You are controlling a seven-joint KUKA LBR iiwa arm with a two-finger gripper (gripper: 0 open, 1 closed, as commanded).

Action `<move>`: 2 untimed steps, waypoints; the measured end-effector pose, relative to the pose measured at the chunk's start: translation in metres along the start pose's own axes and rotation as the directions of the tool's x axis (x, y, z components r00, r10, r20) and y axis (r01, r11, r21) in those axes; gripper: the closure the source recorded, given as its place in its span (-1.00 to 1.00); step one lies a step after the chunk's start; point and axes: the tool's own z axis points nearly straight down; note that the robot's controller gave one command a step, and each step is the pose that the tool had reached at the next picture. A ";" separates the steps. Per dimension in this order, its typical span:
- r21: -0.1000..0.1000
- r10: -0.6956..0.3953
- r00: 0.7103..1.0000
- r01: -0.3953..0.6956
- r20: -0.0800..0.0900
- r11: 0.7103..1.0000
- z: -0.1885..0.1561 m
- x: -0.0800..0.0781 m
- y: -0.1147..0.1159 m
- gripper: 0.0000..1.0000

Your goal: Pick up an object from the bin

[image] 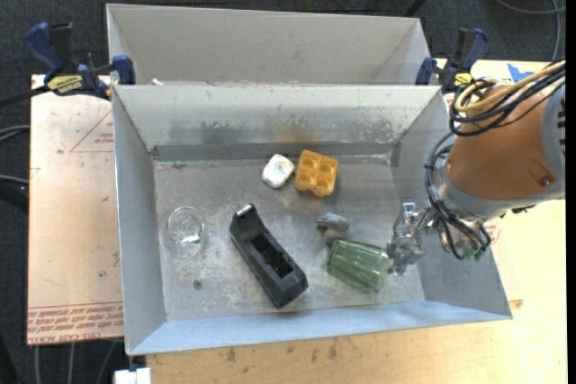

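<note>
Now the pincer (404, 240) is set just beside the green ribbed container (356, 264); whether it is clenched cannot be told, and the container might be shoved aside uncaught

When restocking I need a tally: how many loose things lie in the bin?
6: white lump and yellow block at the back, clear cup left, black tool in front, small grey piece mid-right, green ribbed piece beside the pincer. The arm may hide more.
</note>
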 end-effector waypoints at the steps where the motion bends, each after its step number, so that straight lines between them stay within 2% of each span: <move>1: 0.000 0.000 1.000 0.000 0.000 1.000 0.000 0.000 0.000 -1.00; 2: 0.000 0.000 1.000 0.000 0.000 1.000 0.000 0.000 0.000 -1.00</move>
